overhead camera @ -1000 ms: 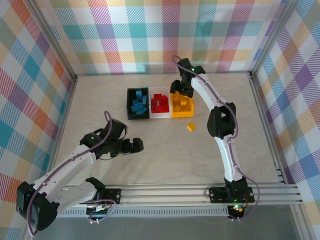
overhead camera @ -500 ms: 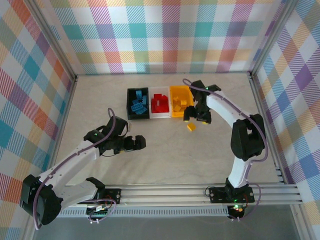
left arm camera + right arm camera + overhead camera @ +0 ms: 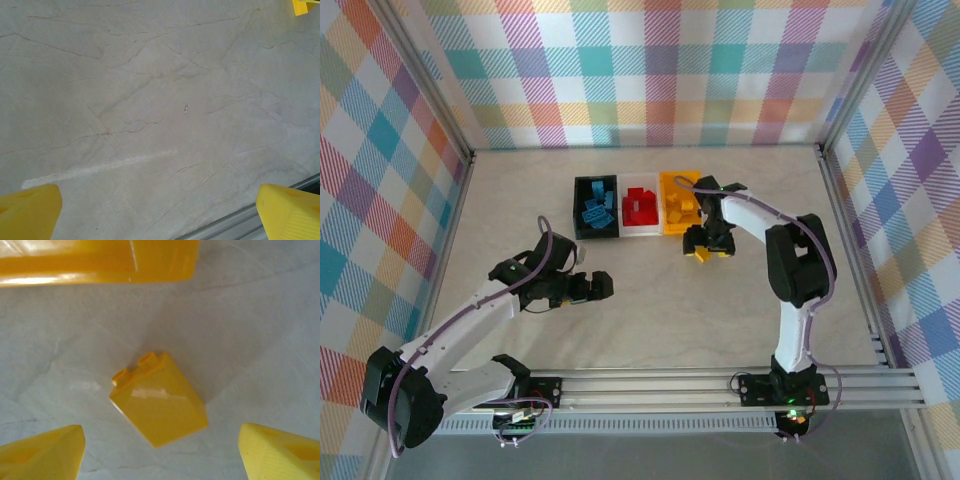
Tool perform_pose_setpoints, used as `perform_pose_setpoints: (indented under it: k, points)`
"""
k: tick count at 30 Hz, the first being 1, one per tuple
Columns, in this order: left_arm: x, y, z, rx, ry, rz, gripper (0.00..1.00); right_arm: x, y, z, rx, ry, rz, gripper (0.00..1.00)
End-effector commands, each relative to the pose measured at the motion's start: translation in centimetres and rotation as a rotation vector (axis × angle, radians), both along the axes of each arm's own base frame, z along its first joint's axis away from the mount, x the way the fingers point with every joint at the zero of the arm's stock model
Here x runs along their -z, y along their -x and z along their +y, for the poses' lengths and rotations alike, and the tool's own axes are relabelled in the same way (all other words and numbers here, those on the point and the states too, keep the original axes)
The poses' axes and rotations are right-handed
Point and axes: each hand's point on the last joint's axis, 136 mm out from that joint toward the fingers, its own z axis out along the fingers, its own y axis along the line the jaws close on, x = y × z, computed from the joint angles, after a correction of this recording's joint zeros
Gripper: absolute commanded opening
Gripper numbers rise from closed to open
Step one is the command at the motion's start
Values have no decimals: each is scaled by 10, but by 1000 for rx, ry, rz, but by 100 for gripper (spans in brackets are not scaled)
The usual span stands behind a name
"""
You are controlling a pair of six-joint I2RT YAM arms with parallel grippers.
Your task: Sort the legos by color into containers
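Observation:
A single yellow lego [image 3: 157, 402] lies on the table, studs toward the yellow container [image 3: 100, 260]. My right gripper [image 3: 160, 455] is open and straddles it, one yellow fingertip [image 3: 45, 450] on each side with a gap to the brick. From above, the right gripper [image 3: 704, 246] hangs low over that lego [image 3: 701, 255], just in front of the yellow container [image 3: 668, 178]. Blue legos [image 3: 597, 208] fill the black container [image 3: 596, 235]. Red ones [image 3: 640, 207] sit in the white container [image 3: 640, 232], and yellow ones [image 3: 682, 205] in the yellow. My left gripper [image 3: 595, 287] is open over bare table.
The left wrist view looks down on marbled tabletop between its open yellow fingertips [image 3: 27, 210], with the metal rail [image 3: 250, 220] at the lower right. A metal frame [image 3: 840, 200] and plaid walls surround the table.
My right arm swung from above the yellow container forward and down over the loose yellow lego. The left arm shifted only slightly.

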Motion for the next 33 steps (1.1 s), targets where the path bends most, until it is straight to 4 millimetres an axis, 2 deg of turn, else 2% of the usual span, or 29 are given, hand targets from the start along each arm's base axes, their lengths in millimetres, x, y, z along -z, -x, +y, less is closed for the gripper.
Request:
perform_pose_setpoints:
  k: [1, 6, 15, 24, 33]
  points:
    - [4, 6, 9, -6, -27, 17, 100, -5, -20, 3, -74, -6, -56, 80]
    - [7, 7, 9, -13, -29, 29, 100, 3, -27, 7, -109, -2, -48, 79]
    - [9, 6, 9, -1, -44, 45, 100, 14, -28, 12, -123, -19, -34, 74]
    - [13, 5, 7, 6, -40, 56, 100, 17, -13, 3, -107, 1, -28, 60]
    - [16, 9, 8, -20, -20, 58, 100, 17, 4, -7, -142, 106, -26, 57]
